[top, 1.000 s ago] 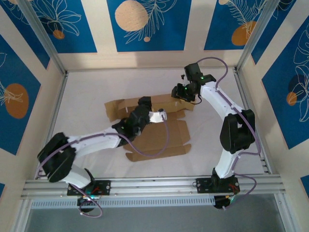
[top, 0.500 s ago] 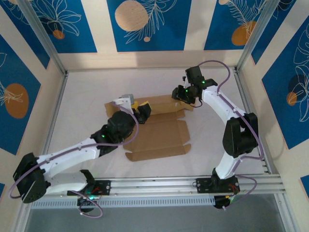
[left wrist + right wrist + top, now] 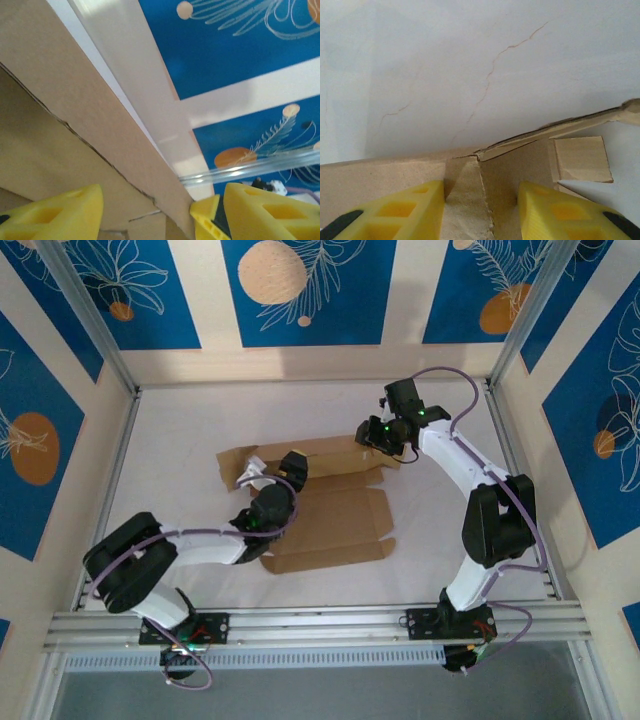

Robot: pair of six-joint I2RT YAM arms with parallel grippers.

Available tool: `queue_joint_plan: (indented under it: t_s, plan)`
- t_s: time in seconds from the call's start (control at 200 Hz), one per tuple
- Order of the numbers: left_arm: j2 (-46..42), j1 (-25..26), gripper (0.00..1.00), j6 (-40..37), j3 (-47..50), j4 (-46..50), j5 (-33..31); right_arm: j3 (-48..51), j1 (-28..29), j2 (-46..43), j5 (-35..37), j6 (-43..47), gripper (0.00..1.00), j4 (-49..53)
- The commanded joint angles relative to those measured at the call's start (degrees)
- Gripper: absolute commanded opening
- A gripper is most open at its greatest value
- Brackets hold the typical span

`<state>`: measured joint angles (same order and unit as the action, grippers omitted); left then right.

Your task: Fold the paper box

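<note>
A white table [image 3: 180, 430] inside a booth with blue patterned walls. The paper box [image 3: 335, 525], a brown cardboard sheet with flaps, lies mostly flat at the table's centre, with its far strip raised. The left gripper [image 3: 291, 468] reaches over the box's far left part, its yellow fingers [image 3: 55, 215] spread wide around a cardboard panel's edge. The right gripper [image 3: 374, 431] sits at the box's far right corner. Its fingers stand apart with cardboard between them; whether they pinch it cannot be told.
</note>
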<state>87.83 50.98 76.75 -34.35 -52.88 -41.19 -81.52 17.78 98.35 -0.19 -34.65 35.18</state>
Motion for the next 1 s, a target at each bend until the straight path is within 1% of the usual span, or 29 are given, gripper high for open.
queue_joint_plan:
  t_s: [0.0,0.145,0.205,0.295,0.355,0.495,0.635,0.69,0.75,0.775,0.825,0.86,0.925,0.995]
  plan:
    - [2.6,-1.0,0.64,4.3,0.6,-8.3,-5.1,2.5,0.5,-0.2,0.4,-0.9,0.43,3.6]
    - [7.2,-2.4,0.6,4.4,-0.1,-12.3,-5.8,2.9,0.5,-0.3,0.1,-1.2,0.43,3.2]
    - [9.0,-3.1,0.56,4.5,-0.4,-14.1,-5.6,3.0,0.5,-0.2,0.0,-1.3,0.43,3.1]
    - [11.5,-4.0,0.45,2.9,-1.0,-17.3,-4.7,3.2,0.6,-0.2,0.0,-1.3,0.43,3.0]
    - [12.5,-4.2,0.35,1.8,-1.3,-19.6,-4.3,3.3,0.6,-0.1,0.0,-1.3,0.43,2.9]
    - [13.2,-4.8,0.14,0.9,-1.3,-20.9,-3.5,3.8,0.7,-0.2,0.1,-1.2,0.43,2.9]
    - [12.9,-5.9,0.0,1.1,-0.1,-21.9,-3.0,4.2,0.8,-0.8,-0.1,-1.0,0.44,3.0]
    - [12.4,-6.3,0.0,1.1,0.7,-22.3,-2.6,4.3,0.9,-1.6,-0.2,-0.9,0.49,3.5]
    - [10.9,-7.3,0.0,1.8,1.5,-21.1,-0.7,4.2,0.9,-2.8,-0.1,-0.8,0.57,4.2]
    - [9.9,-8.0,0.0,3.1,1.7,-19.0,0.9,4.3,0.9,-3.5,0.0,-0.8,0.6,4.6]
    - [7.2,-9.6,0.0,6.8,1.9,-11.8,4.6,4.8,0.9,-5.0,0.0,-0.7,0.65,4.9]
    - [5.2,-10.1,0.0,8.3,2.4,-8.0,6.0,5.3,0.8,-6.3,-0.7,-0.5,0.67,4.8]
    - [2.3,-11.4,0.0,8.9,3.2,-3.2,8.2,7.0,0.7,-8.8,-2.4,-0.5,0.68,3.9]
    - [0.6,-12.9,0.0,9.2,4.2,-2.0,10.1,9.1,0.4,-11.2,-5.1,-0.7,0.67,2.6]
